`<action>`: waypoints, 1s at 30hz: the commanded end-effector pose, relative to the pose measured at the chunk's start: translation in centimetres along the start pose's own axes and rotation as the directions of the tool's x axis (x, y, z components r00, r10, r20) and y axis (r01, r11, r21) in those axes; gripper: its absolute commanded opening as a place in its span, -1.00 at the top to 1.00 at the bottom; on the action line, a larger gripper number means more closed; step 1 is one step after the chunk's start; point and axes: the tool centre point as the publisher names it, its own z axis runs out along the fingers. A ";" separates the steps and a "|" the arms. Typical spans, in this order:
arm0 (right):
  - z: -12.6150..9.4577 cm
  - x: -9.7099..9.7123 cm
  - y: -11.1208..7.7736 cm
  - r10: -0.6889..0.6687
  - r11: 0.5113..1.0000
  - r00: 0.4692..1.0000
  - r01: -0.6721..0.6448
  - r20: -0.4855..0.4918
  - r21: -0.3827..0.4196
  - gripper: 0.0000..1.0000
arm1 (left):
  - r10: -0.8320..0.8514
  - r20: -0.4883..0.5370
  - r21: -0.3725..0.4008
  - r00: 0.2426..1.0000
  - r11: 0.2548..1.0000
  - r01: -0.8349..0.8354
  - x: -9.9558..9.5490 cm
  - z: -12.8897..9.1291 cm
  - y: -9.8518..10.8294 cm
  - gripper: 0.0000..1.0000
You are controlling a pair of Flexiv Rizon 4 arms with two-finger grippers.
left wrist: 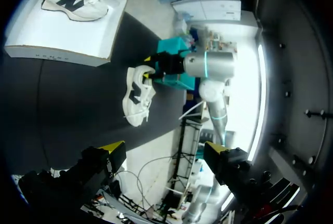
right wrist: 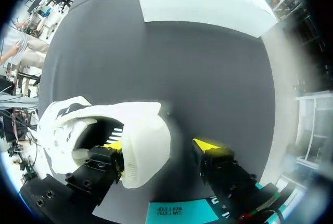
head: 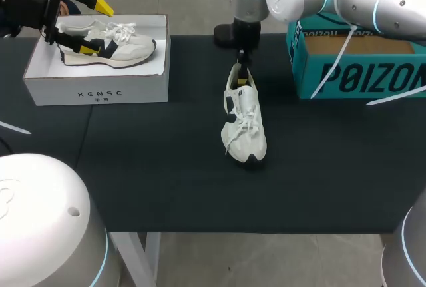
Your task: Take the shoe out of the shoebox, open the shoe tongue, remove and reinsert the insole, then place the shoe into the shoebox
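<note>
White shoe [head: 245, 124]; its heel sits between the spread fingers [right wrist: 208, 147] of my right end effector [right wrist: 159, 146], ungripped; my left end effector [left wrist: 165, 147] gapes empty. Heel grasp, I judge; next, pinch the heel.

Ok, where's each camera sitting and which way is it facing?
Head: above and behind, looking down on the table; left gripper over the shoebox, right gripper at the loose shoe.
Left wrist: high up, looking down at shoebox and loose shoe; own fingers show.
Right wrist: close on its heel, one finger inside.
All share the loose shoe.
</note>
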 end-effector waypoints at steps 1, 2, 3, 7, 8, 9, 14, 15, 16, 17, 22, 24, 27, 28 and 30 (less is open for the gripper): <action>0.6 0.3 -0.2 0.003 1.000 1.000 -0.003 -0.005 0.001 -0.51 | -0.001 0.002 -0.001 1.000 1.000 0.001 0.0 0.0 -0.1 -1.00; 0.7 0.3 -0.2 0.004 1.000 1.000 -0.004 -0.006 0.002 -0.50 | -0.001 0.002 -0.001 1.000 1.000 0.001 0.0 0.0 -0.1 -1.00; 0.8 0.4 -0.1 0.005 1.000 1.000 -0.005 -0.008 0.002 -0.47 | -0.001 0.002 -0.001 1.000 1.000 0.001 0.0 0.0 -0.1 -1.00; 0.8 0.5 0.0 0.008 1.000 1.000 -0.008 -0.010 0.001 -0.07 | -0.001 0.002 -0.001 1.000 1.000 0.001 0.0 0.0 -0.1 -1.00; 0.7 0.5 0.0 0.009 1.000 1.000 -0.009 -0.009 0.002 -0.02 | -0.001 0.002 -0.001 1.000 1.000 0.001 0.0 0.0 -0.1 -1.00; 0.8 0.5 -0.1 0.012 1.000 1.000 -0.012 -0.010 0.004 0.00 | -0.001 0.002 -0.001 1.000 1.000 0.001 0.0 0.0 -0.1 -1.00; 1.2 1.0 -0.2 0.019 1.000 1.000 -0.018 -0.013 0.017 0.56 | -0.001 0.002 -0.001 1.000 1.000 0.001 0.0 0.0 -0.1 -1.00; 1.1 1.2 -0.1 0.019 1.000 1.000 -0.019 -0.014 0.018 0.69 | -0.001 0.002 -0.001 1.000 1.000 0.001 0.0 0.0 -0.1 -1.00; 1.1 1.3 -0.1 0.020 1.000 1.000 -0.020 -0.015 0.019 0.95 | -0.001 0.002 -0.001 1.000 1.000 0.001 0.0 0.0 -0.1 -1.00; 1.0 1.4 -0.1 0.025 0.999 1.000 -0.024 -0.017 0.025 1.00 | -0.001 0.002 -0.001 1.000 1.000 0.001 0.0 0.0 -0.1 -1.00; 0.4 2.3 -0.3 0.050 0.996 0.998 -0.047 -0.042 0.075 1.00 | -0.001 0.002 -0.001 1.000 1.000 0.001 0.0 0.0 -0.1 -1.00; 0.0 2.6 -0.4 0.075 0.994 0.997 -0.072 -0.027 0.083 1.00 | -0.001 0.002 -0.001 1.000 1.000 0.001 0.0 0.0 -0.1 -1.00; -0.7 2.5 -0.5 0.112 0.989 0.994 -0.113 0.010 0.093 1.00 | -0.001 0.002 -0.001 1.000 1.000 0.001 0.0 0.0 -0.1 -1.00; -1.0 2.4 -0.5 0.132 0.987 0.991 -0.133 0.018 0.093 1.00 | -0.001 0.002 -0.001 1.000 1.000 0.001 0.0 0.0 -0.1 -1.00; -1.7 2.0 -0.5 0.170 0.981 0.984 -0.174 0.049 0.092 1.00 | -0.001 0.002 -0.001 1.000 1.000 0.001 0.0 0.0 -0.1 -1.00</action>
